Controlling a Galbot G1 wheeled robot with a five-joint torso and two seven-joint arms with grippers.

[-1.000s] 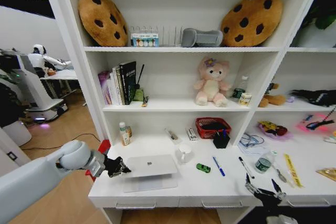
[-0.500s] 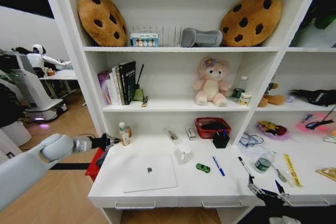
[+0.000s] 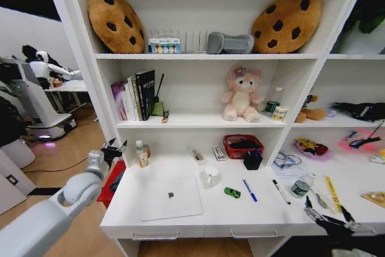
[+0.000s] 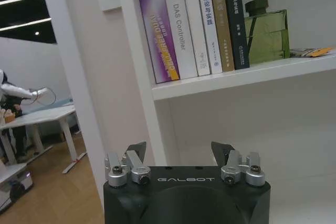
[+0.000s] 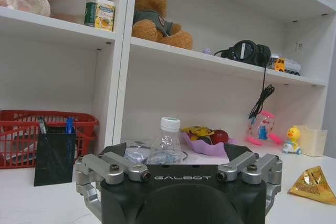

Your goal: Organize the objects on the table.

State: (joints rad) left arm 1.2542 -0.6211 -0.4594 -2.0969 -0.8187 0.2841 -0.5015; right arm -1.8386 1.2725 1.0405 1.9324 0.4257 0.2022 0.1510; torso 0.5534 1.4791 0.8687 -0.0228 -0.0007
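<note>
White counter (image 3: 264, 212) with shelving above, seen from the head camera. The silver laptop (image 3: 171, 198) lies closed and flat near the front left corner of the counter. The tiny green toy car (image 3: 232, 192) sits just right of the laptop's back right corner, and a white mug (image 3: 210, 176) stands just behind it. A blue pen (image 3: 250, 190) lies beside the car toward the right, and a black pen (image 3: 281, 191) lies farther right, both running roughly front to back. The small clear jar (image 3: 299, 186) with a green label stands near the black pen, toward the right end. Along the back edge stand a red basket (image 3: 243, 145) and a black pen holder (image 3: 253, 161), touching or nearly so. The left end effector (image 3: 112, 150) is raised off the counter's left edge, beside the white shelf upright; in the left wrist view its fingers (image 4: 135, 153) stand apart with nothing between them, facing a row of books (image 4: 191, 22) on the shelf. The right end effector (image 3: 329, 216) hovers at the front edge near the right end; its fingers (image 5: 113, 150) are spread wide and hold nothing, with the jar in line ahead of it.
</note>
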